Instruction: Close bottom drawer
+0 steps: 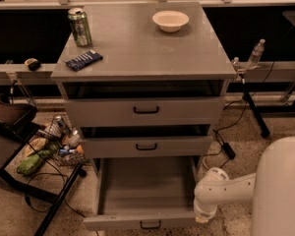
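Speckled floor (273, 132) under grey three-drawer cabinet (142, 48), green drinks can (80, 27), white round bowl (170, 20) and dark blue flat packet (84, 60) on top. Wide shallow grey bottom drawer (145, 191) pulled far out. White arm's gripper (204, 216) low beside its right front corner, open or closed impossible to tell

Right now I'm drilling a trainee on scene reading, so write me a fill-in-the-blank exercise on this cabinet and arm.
1. The lowest grey cabinet drawer, with a black loop handle, is ____, not shut.
2. The white robot gripper hangs beside the ____ drawer's front corner.
3. The round white bowl and green metal can stand on ____ of the grey cabinet.
Missing: open; bottom; top.
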### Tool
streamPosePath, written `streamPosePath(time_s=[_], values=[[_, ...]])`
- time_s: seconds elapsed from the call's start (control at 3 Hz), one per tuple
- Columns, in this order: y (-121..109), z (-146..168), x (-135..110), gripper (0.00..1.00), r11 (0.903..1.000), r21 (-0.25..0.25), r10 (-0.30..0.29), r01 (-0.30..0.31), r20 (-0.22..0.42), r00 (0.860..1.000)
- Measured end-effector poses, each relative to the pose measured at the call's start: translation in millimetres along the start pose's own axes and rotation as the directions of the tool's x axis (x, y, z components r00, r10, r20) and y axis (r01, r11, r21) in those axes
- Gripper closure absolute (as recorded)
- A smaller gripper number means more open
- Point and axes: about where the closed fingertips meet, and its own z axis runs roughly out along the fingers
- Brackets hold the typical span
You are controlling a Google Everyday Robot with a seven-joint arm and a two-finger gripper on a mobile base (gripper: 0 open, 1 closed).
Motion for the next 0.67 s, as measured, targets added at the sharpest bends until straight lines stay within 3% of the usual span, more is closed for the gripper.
streamPosePath(time_s=[0.33,0.67], values=[[0.1,0.2,-0.1,1.0,1.0,0.0,0.0,0.0,0.0,1.0],[17.0,35.0,-10.9,1.0,0.9993,-0.038,0.001,0.0,0.02,1.0]])
